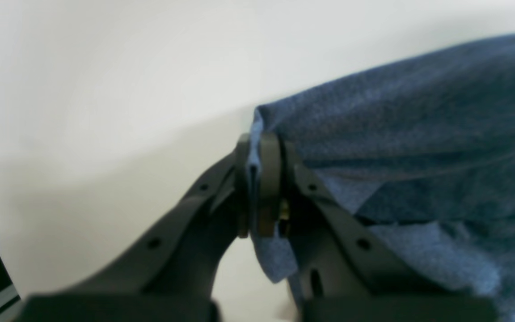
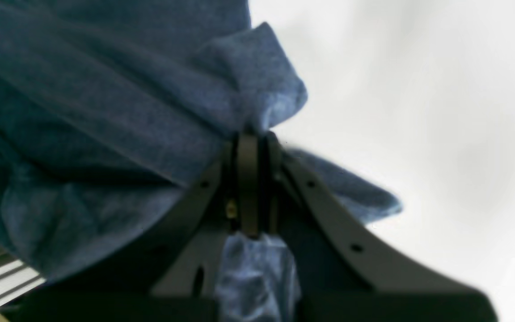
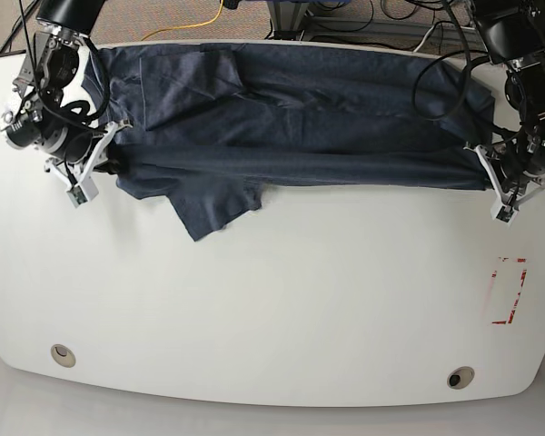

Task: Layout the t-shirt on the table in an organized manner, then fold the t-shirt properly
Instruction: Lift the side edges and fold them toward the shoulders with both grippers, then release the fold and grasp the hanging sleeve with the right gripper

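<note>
The navy t-shirt lies stretched sideways across the far half of the white table, one sleeve hanging toward me at the left. My left gripper, at the base view's right, is shut on the shirt's edge; its wrist view shows the blue cloth pinched between the fingers. My right gripper, at the base view's left, is shut on the other end, with bunched cloth held between its fingers. The fabric is taut between the two grippers.
A red rectangular mark is on the table at the right. Two round grommet holes sit near the front edge. Cables lie on the floor beyond the table's far edge.
</note>
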Robot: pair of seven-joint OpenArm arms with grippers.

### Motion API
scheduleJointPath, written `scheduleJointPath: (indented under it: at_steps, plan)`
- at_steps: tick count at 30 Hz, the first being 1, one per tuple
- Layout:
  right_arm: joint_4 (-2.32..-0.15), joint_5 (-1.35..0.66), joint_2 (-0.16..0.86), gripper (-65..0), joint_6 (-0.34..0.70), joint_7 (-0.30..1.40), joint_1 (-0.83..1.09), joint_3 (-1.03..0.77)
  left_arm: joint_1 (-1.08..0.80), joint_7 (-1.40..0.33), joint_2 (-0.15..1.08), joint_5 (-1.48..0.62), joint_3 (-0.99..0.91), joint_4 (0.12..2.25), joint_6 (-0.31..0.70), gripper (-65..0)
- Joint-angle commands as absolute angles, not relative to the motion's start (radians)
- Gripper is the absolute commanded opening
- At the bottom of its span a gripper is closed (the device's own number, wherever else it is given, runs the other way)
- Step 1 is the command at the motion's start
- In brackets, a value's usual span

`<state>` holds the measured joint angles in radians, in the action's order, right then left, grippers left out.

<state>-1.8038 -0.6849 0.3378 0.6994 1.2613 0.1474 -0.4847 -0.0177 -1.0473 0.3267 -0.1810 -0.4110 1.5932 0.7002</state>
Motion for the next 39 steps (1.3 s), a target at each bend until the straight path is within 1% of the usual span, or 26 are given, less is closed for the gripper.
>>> scheduleJointPath:
  at_steps: [1,10,12,14,18,19,21,22,23,24,25,26,27,29,33,39]
  plan:
    - [-1.821,-0.687,0.348,-65.0,0.698,1.254,0.170,-0.492,-0.019,-1.033,0.343,-0.180,-0.414,1.609,0.698,-65.0]
    - [-1.822,-0.679,0.328,-64.8,0.698,1.251,0.245,-0.492,-0.070,-1.033,0.367,-0.179,-0.383,1.609,0.698,-65.0]
    - [-1.822,-0.677,0.328,-63.4,0.698,1.251,0.249,-0.492,-0.081,-1.033,0.377,-0.179,-0.363,1.609,0.698,-65.0]
    - [-1.822,-0.677,0.326,-59.5,0.698,1.251,0.257,-0.492,-0.091,-1.033,0.386,-0.179,-0.343,1.609,0.698,-65.0]
    - [-1.822,-0.677,0.326,-42.8,0.698,1.251,0.260,-0.492,-0.105,-1.033,0.392,-0.177,-0.323,1.609,0.698,-64.4]
    - [-1.822,-0.677,0.326,-38.2,0.698,1.251,0.260,-0.492,-0.110,-1.033,0.392,-0.177,-0.323,1.609,0.698,-61.4]
    - [-1.824,-0.677,0.326,-28.2,0.698,1.251,0.260,-0.492,-0.111,-1.033,0.392,-0.177,-0.323,1.612,0.698,-53.1]
    - [-1.824,-0.679,0.329,-24.7,0.698,1.251,0.260,-0.492,-0.111,-1.033,0.392,-0.177,-0.323,1.612,0.698,-49.6]
    - [-1.824,-0.685,0.331,-19.8,0.698,1.251,0.262,-0.492,-0.111,-1.033,0.392,-0.177,-0.325,1.613,0.698,-44.0]
    - [-1.825,-0.687,0.332,-16.3,0.698,1.251,0.262,-0.492,-0.111,-1.033,0.392,-0.177,-0.326,1.615,0.698,-39.4]
    - [-1.828,-0.687,0.332,-14.7,0.698,1.251,0.262,-0.493,-0.111,-1.033,0.392,-0.177,-0.326,1.615,0.698,-37.6]
    - [-1.847,-0.687,0.332,-11.9,0.698,1.251,0.262,-0.506,-0.111,-1.033,0.392,-0.177,-0.326,1.615,0.698,-33.1]
    - [-1.873,-0.687,0.332,-10.6,0.698,1.253,0.263,-0.524,-0.110,-1.033,0.392,-0.177,-0.328,1.615,0.698,-30.1]
    - [-1.917,-0.687,0.328,-10.3,0.698,1.259,0.263,-0.556,-0.105,-1.033,0.392,-0.177,-0.329,1.616,0.698,-28.3]
    - [-1.979,-0.688,0.325,-9.8,0.698,1.285,0.251,-0.581,-0.104,-1.033,0.392,-0.177,-0.349,1.636,0.698,-28.3]
    - [-1.934,-0.710,0.306,-10.1,0.698,1.287,0.157,-0.575,-0.104,-1.033,0.392,-0.177,-0.358,1.698,0.698,-28.3]
